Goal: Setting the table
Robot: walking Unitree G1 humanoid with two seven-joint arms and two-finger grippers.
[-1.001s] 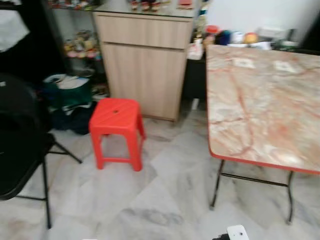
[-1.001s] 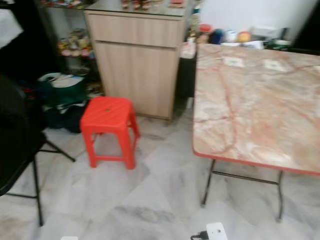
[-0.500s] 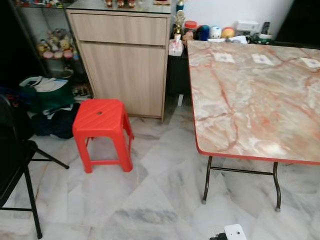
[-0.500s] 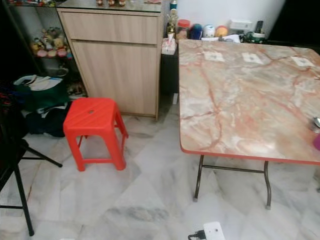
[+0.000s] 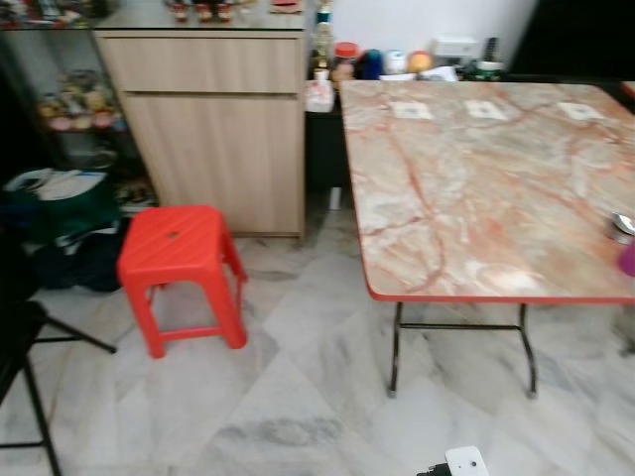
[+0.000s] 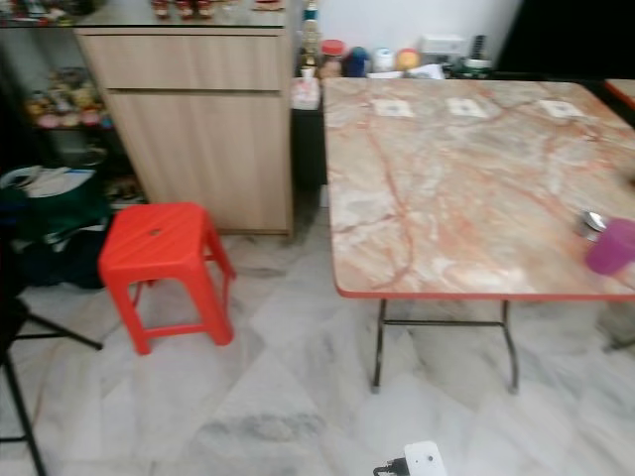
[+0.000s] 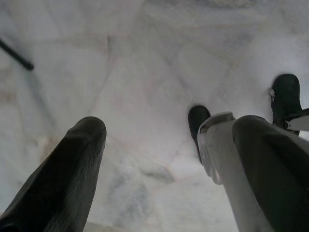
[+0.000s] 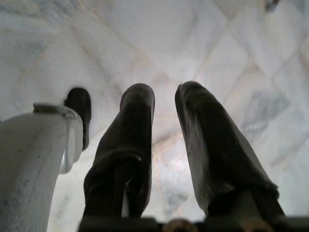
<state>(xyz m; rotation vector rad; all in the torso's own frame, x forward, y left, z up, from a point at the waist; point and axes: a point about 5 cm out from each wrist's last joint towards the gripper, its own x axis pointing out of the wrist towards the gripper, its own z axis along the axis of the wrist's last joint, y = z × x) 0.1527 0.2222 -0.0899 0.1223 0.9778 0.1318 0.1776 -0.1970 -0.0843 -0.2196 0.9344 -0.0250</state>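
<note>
A marble-patterned folding table [image 6: 466,188] with a red rim stands on the right of the eye views. Near its right front edge sit a pink cup [image 6: 607,246] and a small metal item [image 6: 592,222]. Three white squares [image 6: 466,107] lie along its far side. My left gripper [image 7: 169,125] hangs over the pale marble floor, open, with nothing between its fingers. My right gripper [image 8: 164,92] also hangs above the floor, its two black fingers slightly apart and holding nothing. Both are well away from the table.
A red plastic stool [image 5: 177,248] stands left of the table, before a wooden cabinet [image 5: 213,129]. A black folding chair [image 5: 20,347] and bags [image 5: 60,198] are at far left. Jars [image 5: 377,61] sit behind the table. A white part of my own body shows at the bottom of the eye views.
The camera has swung to the right: stool, cabinet and table have slid left in the picture, and the pink cup and metal item at the table's right edge have come further into view.
</note>
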